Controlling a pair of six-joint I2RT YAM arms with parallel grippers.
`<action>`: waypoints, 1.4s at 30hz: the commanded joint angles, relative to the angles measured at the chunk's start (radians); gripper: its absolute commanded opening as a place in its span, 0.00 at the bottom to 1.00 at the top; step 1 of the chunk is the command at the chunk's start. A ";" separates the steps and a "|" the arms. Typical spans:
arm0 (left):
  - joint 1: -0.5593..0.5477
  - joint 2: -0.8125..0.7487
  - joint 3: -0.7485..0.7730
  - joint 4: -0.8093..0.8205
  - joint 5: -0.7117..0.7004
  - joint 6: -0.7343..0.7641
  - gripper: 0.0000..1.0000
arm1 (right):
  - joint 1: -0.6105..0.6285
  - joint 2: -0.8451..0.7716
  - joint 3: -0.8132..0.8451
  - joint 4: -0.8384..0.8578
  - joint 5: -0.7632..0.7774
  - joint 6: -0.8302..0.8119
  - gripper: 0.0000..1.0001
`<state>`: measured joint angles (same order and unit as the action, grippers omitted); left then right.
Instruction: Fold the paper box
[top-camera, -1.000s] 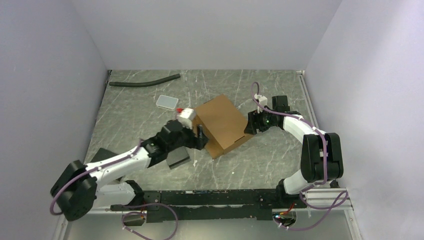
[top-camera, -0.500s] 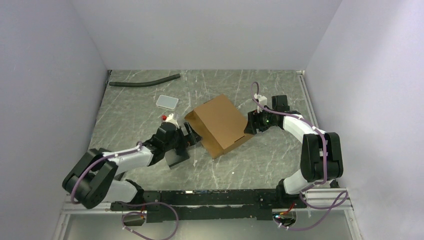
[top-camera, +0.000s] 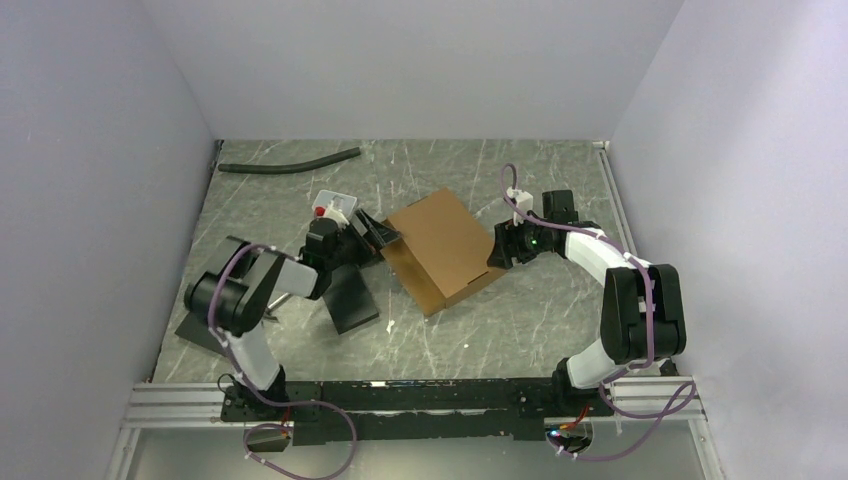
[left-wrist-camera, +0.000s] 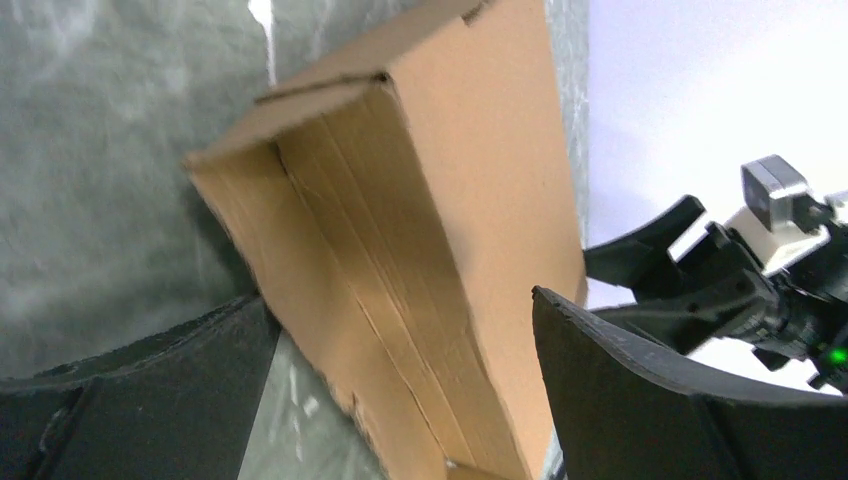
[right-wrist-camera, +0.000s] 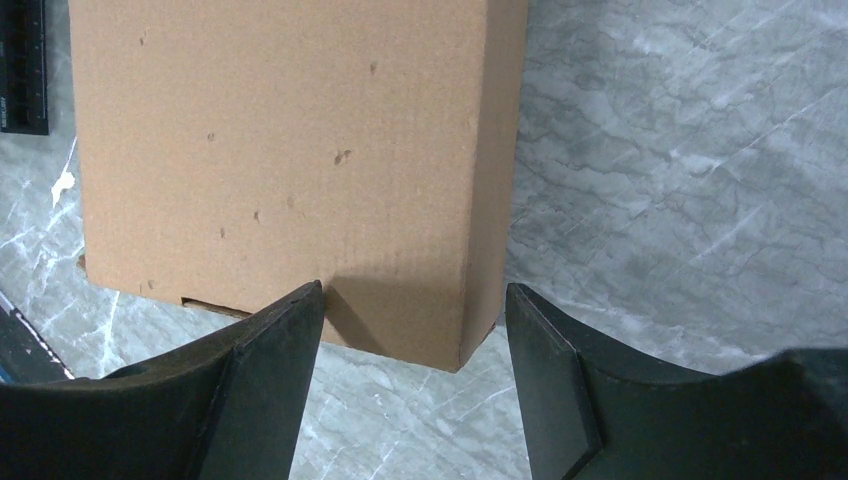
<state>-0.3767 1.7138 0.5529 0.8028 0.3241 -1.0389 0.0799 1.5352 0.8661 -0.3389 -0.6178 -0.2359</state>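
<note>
Bare table (top-camera: 480, 330) gives open room at lower centre. A black slab (top-camera: 352, 300) lies at lower left beside my folded, low left arm. The paper box (top-camera: 440, 250) sits mid-frame, shallow and open along its left side, turned diagonally. My left gripper (top-camera: 378, 232) stands wide open, holding nothing, just beside the box's left edge. My right gripper (right-wrist-camera: 415, 300) is spread open, straddling the box's right corner without clamping it

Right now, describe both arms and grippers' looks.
Left arm and right arm: white links, black joints, looping purple cables. Left gripper and right gripper: black, broad wedge-shaped fingers. A green light glows at the right wrist.
</note>
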 joint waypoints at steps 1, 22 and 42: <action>0.038 0.174 0.050 0.100 0.084 -0.038 0.99 | 0.019 0.031 0.005 -0.016 0.064 -0.036 0.70; -0.037 0.153 0.458 -0.742 -0.011 0.097 0.42 | 0.060 0.063 0.014 -0.019 0.088 -0.044 0.70; -0.051 -0.059 0.282 -0.669 0.075 0.202 0.92 | 0.061 0.058 0.017 -0.023 0.093 -0.046 0.70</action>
<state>-0.4271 1.7386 0.9096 0.0834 0.3485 -0.8688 0.1223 1.5562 0.8894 -0.3347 -0.5987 -0.2466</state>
